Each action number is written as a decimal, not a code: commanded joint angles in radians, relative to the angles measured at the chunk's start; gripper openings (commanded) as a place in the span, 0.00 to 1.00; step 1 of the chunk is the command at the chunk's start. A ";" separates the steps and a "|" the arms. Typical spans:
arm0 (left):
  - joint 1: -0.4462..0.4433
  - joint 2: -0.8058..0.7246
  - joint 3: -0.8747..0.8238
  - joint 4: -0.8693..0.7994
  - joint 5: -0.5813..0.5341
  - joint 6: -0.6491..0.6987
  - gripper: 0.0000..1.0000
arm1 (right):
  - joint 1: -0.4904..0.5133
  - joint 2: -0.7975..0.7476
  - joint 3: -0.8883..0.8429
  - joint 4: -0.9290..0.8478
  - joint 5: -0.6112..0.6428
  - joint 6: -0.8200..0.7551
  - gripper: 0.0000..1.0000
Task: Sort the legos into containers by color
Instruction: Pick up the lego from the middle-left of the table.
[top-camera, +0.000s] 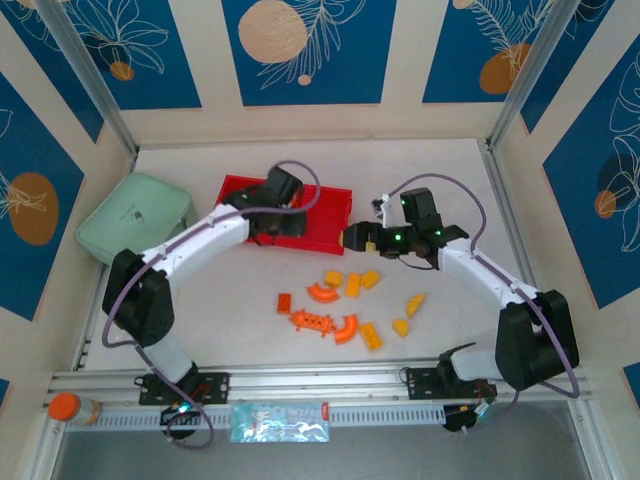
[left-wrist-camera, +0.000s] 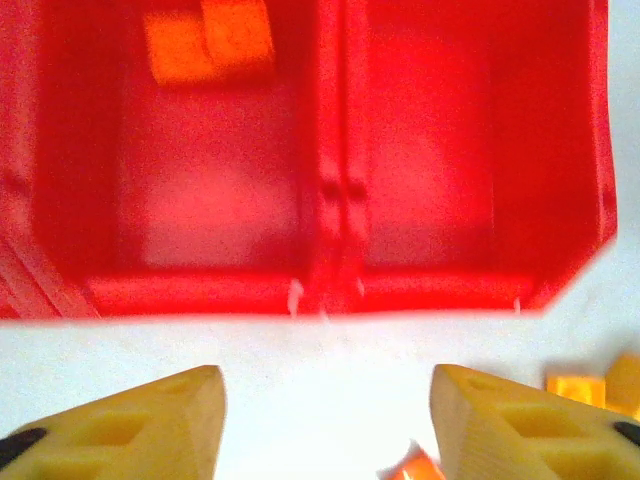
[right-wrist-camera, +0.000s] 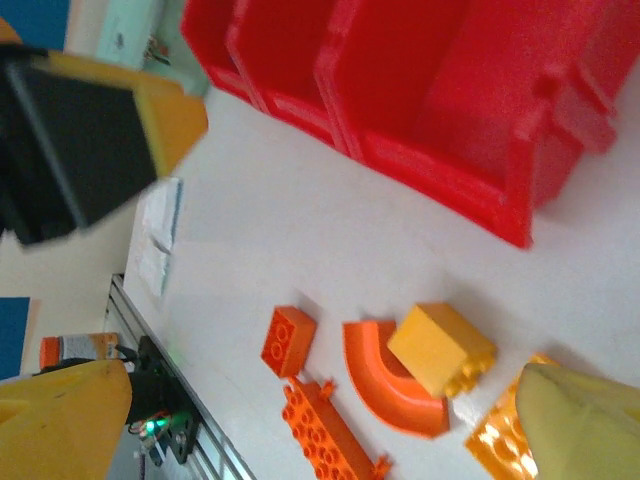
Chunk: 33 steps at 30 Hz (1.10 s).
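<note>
Three compartments side by side in the red tray (top-camera: 335, 200), which sits far-centre on the tabletop (top-camera: 450, 160), mint case (top-camera: 135, 215) off to its left. Via left wrist cam I see two compartments split by a divider. The one on the left holds an orange-ish brick (left-wrist-camera: 210, 40) in its far corner; can't tell if it's one piece or two. The one beside it shows plain red floor.

Left fingers (left-wrist-camera: 130, 430) are spread, nothing betw. them, tips over the tray just inside its near wall. A scrap of orange lego (left-wrist-camera: 415, 465) sits low betw. the tips, closer to the right-hand one.

Right fingers (right-wrist-camera: 60, 410) are spread wide, gripping nothing, near the tray's right end. The loose legos (top-camera: 322, 292), approx. ten orange and yellow pcs, lie on the tabletop nearer the arm bases. In right wrist cam an orange square brick (right-wrist-camera: 288, 340), orange curve (right-wrist-camera: 385, 380) and yellow block (right-wrist-camera: 440, 350) lie betw. the tips, the block touching the curve.
</note>
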<state>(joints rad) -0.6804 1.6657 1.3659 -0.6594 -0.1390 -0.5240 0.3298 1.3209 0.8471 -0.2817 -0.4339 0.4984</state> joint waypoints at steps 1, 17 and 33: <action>-0.075 -0.053 -0.056 -0.025 0.005 -0.049 0.62 | 0.002 -0.039 -0.042 -0.077 0.021 0.002 0.99; -0.297 0.106 -0.119 0.081 0.033 0.139 0.89 | -0.106 -0.072 -0.172 -0.050 -0.007 0.013 0.99; -0.297 0.255 -0.088 0.134 0.015 0.329 0.99 | -0.212 -0.129 -0.217 -0.059 -0.063 0.013 0.99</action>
<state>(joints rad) -0.9737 1.8999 1.2533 -0.5224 -0.1093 -0.2356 0.1249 1.2167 0.6418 -0.3275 -0.4538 0.5056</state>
